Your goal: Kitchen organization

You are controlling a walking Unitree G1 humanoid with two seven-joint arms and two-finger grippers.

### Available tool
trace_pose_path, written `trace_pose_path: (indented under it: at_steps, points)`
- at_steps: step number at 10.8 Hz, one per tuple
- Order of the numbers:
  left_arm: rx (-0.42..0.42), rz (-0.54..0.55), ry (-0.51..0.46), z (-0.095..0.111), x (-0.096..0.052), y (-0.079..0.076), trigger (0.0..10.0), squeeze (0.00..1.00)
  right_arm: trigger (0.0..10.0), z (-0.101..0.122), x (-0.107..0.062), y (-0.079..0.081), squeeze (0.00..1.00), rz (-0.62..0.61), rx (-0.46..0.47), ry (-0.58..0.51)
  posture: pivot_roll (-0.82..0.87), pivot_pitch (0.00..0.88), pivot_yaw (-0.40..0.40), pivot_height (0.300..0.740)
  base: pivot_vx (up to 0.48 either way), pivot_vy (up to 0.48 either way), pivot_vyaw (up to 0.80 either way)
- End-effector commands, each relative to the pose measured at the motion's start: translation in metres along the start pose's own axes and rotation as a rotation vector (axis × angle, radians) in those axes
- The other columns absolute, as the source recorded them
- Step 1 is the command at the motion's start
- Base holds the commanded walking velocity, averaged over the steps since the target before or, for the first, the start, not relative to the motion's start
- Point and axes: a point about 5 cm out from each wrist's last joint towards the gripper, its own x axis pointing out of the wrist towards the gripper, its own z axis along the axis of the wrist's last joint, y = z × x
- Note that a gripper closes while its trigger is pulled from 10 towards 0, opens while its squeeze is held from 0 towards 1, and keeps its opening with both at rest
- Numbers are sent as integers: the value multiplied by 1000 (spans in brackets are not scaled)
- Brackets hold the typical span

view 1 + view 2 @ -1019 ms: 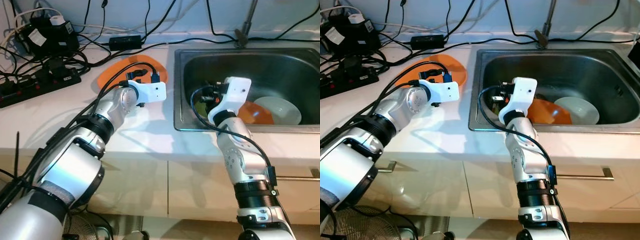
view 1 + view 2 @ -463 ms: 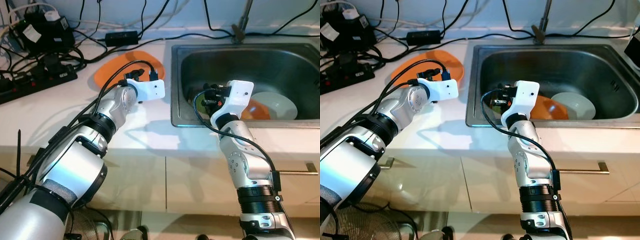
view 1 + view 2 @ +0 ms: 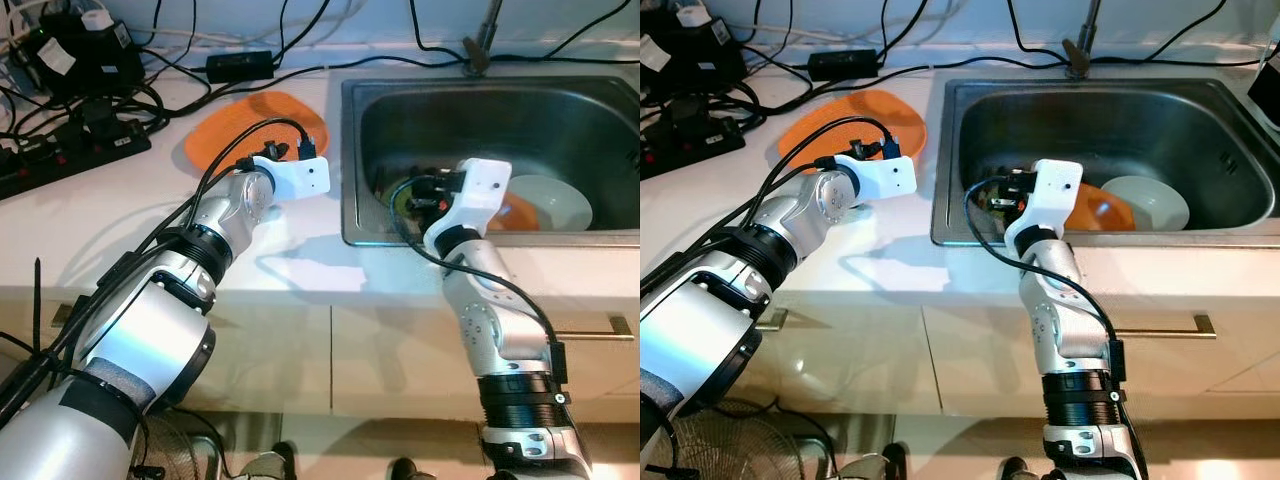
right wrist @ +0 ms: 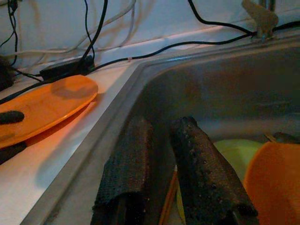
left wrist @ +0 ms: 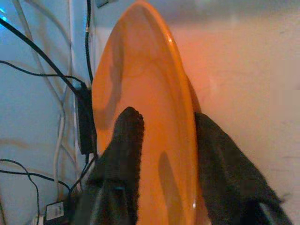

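The left end effector (image 5: 159, 154) is open around the near rim of an orange plate (image 3: 243, 133), one finger over the top face and one beneath. The plate lies on the white desk (image 3: 100, 225), just left of the steel sink (image 3: 970, 236) and in front of a tangle of black cables and a power strip (image 3: 60, 165). From the head views it looks flat or only slightly tipped, so the step in hand seems to be either setting this plate down or just taking it up; I cannot tell which.

The right end effector (image 4: 161, 159) hangs inside the sink at its left end, its two fingers held close with a narrow gap and nothing gripped between them. Just beyond its tips lies a yellow-green dish (image 4: 236, 152) with what look like chopsticks (image 4: 168, 199) across it, then an orange bowl (image 3: 1108, 208) and a white bowl (image 3: 1150, 201) further right on the sink floor.

As a judgement, the dishes in the sink remain to be sorted. The next move for the right arm calls for spreading its fingers and lowering onto a rim. The chopsticks are thin and could roll or slip. The sink wall sits close to the left finger, leaving little room to angle in.
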Motion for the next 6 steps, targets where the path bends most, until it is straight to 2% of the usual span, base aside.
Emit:
trace_pose_path:
  at_steps: [1, 6]
  points:
    - [10, -122, 43, -9, 1, -29, 0, 0, 10000, -1, -2, 1, 0, -4, 4, 6, 124, 218, 61, 740, 0, 0, 0]
    - [29, -128, 37, -7, 2, -33, 0, 0, 10000, -2, -2, 1, 0, 1, -2, 16, 123, 212, 56, 740, 0, 0, 0]
